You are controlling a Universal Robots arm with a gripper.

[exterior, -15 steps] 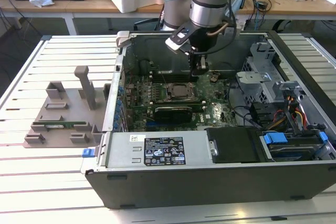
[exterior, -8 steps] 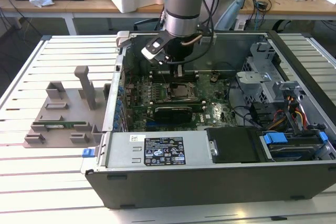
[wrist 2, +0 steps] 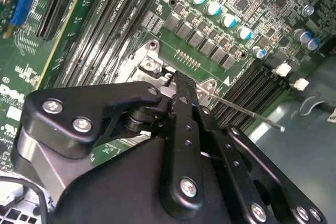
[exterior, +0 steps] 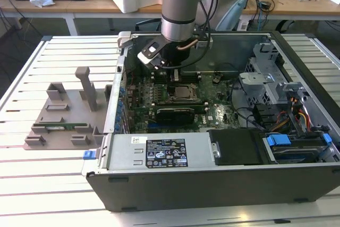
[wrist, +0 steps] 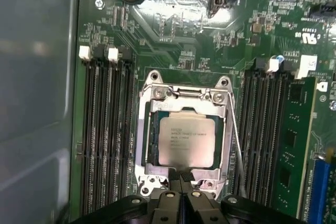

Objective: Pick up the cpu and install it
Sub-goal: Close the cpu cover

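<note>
the cpu sits flat in its socket. the end effector is pinched narrow, empty, likely for pressing.

Exterior view: bright, even overhead light. Pale bench near washed out, case interior dimmer, arm shading board beneath.
First wrist view: white glare patch across board, soft sheen on cpu lid – end effector near-black, little detail.
Second wrist view: glints on end effector screws and capacitor tops; deep shadow under linkage.
</note>
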